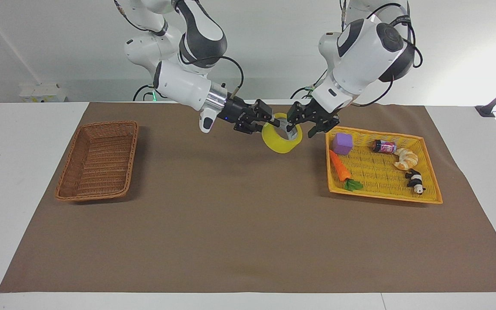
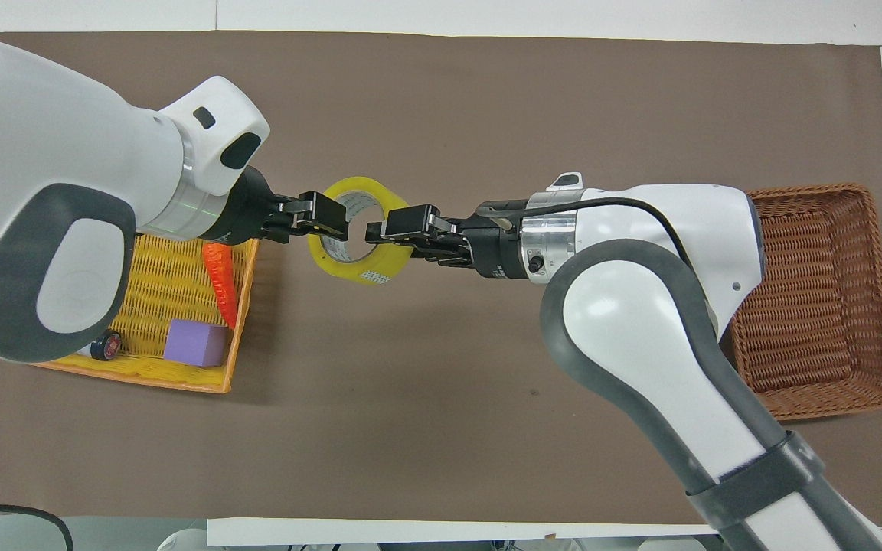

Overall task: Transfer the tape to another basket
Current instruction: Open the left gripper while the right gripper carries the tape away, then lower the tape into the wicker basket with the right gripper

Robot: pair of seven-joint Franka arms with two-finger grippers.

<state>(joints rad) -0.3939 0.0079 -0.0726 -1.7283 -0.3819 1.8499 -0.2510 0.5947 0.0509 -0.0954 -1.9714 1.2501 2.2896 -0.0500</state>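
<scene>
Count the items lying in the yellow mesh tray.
5: purple cube, carrot, small can, croissant, panda figure. The facing view shows the tray unobstructed.

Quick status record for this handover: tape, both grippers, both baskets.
tape: wide yellow translucent tape roll, held in the air over the brown mat, between the two baskets
right gripper: shut on the tape's rim
left gripper: open, at the tape's opposite rim
target: brown woven wicker basket, right arm's end
source: yellow plastic mesh tray, left arm's end
</scene>
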